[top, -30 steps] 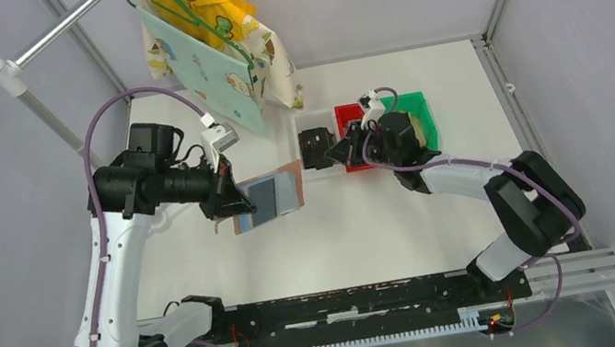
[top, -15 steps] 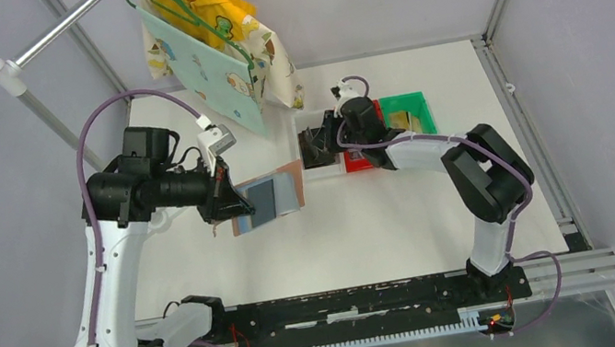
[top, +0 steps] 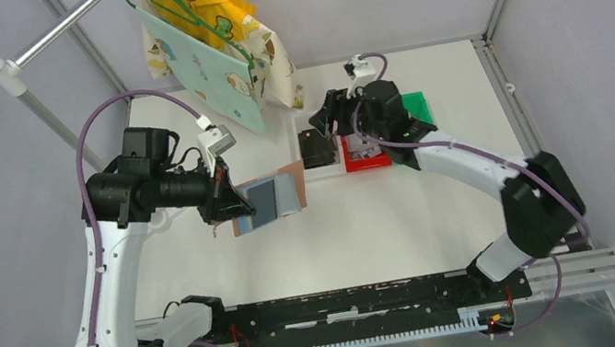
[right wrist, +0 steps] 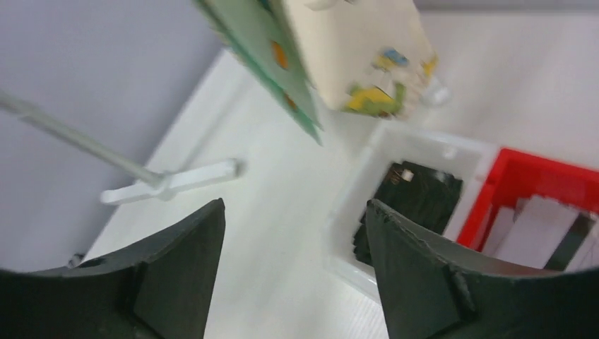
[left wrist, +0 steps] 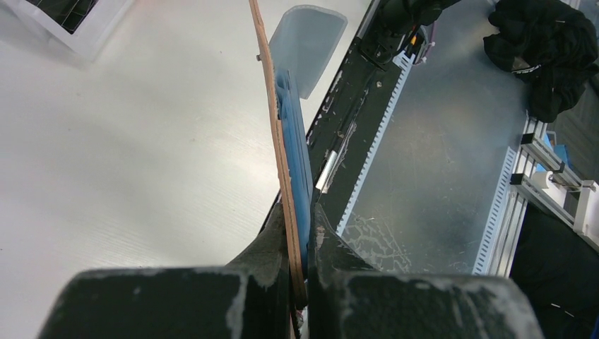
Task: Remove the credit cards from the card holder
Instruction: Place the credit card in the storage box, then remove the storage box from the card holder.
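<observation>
The left hand is clamped on one edge of the card holder, which juts out past its fingers, open and held off the counter (blue pockets turned upward). The right hand hangs with its fingers wide apart. Just beyond them, black credit cards lie in a white bin, with grey ones in the red bin alongside.

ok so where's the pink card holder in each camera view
Top external: card holder, open, left of centre, in the left gripper.
Left wrist: edge-on up the middle, clamped at the bottom.
Right wrist: not in view.
Shared landmark: the white bin holding something black, top-left in left wrist, centre-right in right wrist.
</observation>
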### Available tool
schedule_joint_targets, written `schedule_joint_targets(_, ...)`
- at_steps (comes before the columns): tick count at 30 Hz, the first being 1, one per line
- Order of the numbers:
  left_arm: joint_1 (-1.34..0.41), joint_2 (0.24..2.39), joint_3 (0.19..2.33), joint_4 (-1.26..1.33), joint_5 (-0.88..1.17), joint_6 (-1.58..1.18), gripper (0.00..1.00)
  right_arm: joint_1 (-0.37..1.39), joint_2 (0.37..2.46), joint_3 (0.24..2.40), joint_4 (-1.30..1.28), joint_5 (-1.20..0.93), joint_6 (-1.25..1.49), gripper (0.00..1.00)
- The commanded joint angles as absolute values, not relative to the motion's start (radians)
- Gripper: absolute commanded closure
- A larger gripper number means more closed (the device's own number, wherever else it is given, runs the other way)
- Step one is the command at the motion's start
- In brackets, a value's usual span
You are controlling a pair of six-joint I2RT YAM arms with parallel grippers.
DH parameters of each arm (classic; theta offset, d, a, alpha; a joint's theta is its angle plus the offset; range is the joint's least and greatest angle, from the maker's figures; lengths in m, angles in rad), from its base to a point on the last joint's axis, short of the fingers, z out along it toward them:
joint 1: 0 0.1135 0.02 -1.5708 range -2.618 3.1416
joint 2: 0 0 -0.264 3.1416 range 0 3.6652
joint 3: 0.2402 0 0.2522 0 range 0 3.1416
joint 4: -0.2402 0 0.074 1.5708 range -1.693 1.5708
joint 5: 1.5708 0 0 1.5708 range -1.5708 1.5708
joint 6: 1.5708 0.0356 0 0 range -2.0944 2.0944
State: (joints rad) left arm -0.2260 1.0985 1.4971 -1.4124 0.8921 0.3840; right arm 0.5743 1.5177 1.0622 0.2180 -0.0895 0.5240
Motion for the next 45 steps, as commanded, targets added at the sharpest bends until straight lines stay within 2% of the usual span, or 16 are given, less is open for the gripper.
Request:
schedule_joint_targets(1,-0.227,1.088,1.536,-1.41,0.936,0.443,0.98,0.583,1.255,0.914,0.497,-0.35,0.585,0.15)
schedule_joint_targets(4,-0.227,1.087,1.533,-1.418,0.945,0.464,0.98,0.589,1.158,0.814,0.696,-0.536,0.703,0.03)
schedule_joint_targets(8,-0.227,1.087,1.527,-1.425,0.944,0.484,0.98,0.676,1.073,0.739,0.786,-0.596,0.726,0.02)
schedule_joint_targets(12,-0.227,1.093,1.529,-1.437,0.946,0.493,0.98,0.834,1.08,0.823,0.524,-0.497,0.486,0.02)
schedule_joint_targets(19,-0.227,1.088,1.545,-1.448,0.952,0.503,0.98,0.918,1.139,0.829,0.512,-0.478,0.418,0.02)
schedule_joint_targets(23,-0.226,1.092,1.56,-1.46,0.958,0.511,0.98,0.958,1.161,0.86,0.403,-0.366,0.339,0.02)
schedule_joint_targets(27,-0.227,1.093,1.569,-1.465,0.963,0.512,0.98,0.971,1.156,0.859,0.316,-0.155,0.319,0.02)
schedule_joint_targets(33,-0.227,1.084,1.573,-1.465,0.973,0.511,0.98,0.971,1.123,0.797,0.365,-0.028,0.368,0.02)
schedule_joint_targets(37,-0.227,1.082,1.581,-1.465,0.98,0.512,0.98,0.969,1.137,0.787,0.439,-0.117,0.424,0.02)
schedule_joint_targets(42,-0.228,1.086,1.591,-1.465,0.992,0.51,0.98,0.969,1.177,0.718,0.8,-0.383,0.636,0.02)
schedule_joint_targets(45,-0.227,1.087,1.597,-1.465,1.0,0.504,0.98,0.969,1.198,0.699,0.97,-0.461,0.727,0.1)
